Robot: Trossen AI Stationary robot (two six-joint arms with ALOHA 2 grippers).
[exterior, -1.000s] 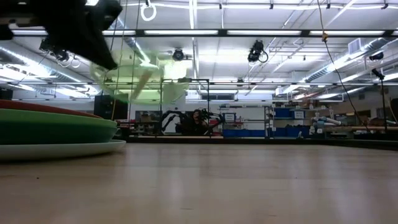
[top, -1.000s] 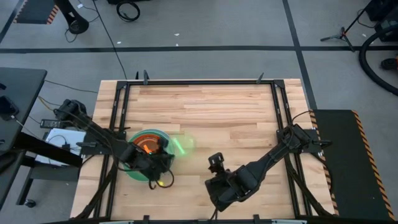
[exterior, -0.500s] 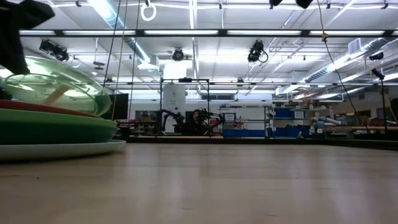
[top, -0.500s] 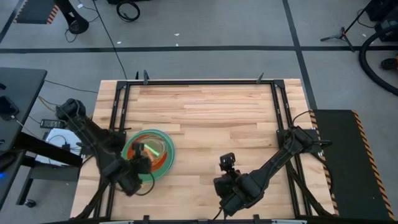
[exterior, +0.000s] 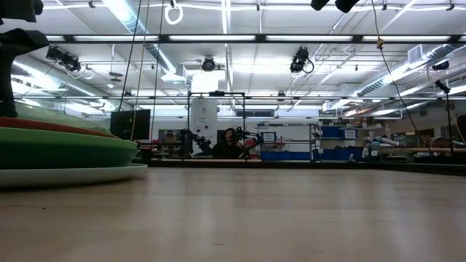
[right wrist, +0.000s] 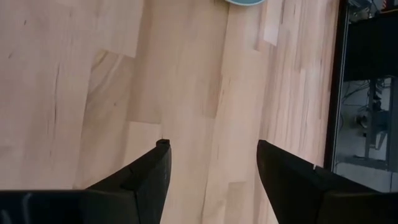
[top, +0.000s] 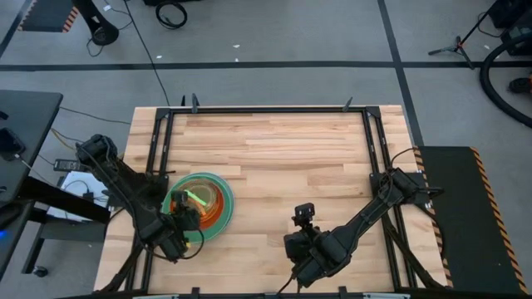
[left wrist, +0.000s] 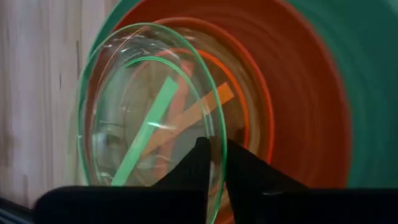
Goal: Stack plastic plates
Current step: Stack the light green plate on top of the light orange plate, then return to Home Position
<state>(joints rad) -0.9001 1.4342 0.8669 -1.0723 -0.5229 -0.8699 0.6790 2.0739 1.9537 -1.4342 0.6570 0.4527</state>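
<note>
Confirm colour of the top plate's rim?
Translucent lime green on the top plate, clearest in the left wrist view.

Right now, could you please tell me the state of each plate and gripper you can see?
Lime plate: on top of the stack, rim between the left gripper's fingers.
Plate stack: nested, flat on table.
Left gripper: pinching the lime plate's rim.
Right gripper: open, empty, above bare table.

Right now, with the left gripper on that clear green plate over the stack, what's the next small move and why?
Probably open the left gripper fully and lift straight up. Its fingers pinch the rim of the lime plate, which is still tilted and off-centre over the red-orange plate atop the stack. The right gripper waits open over bare table.
</note>
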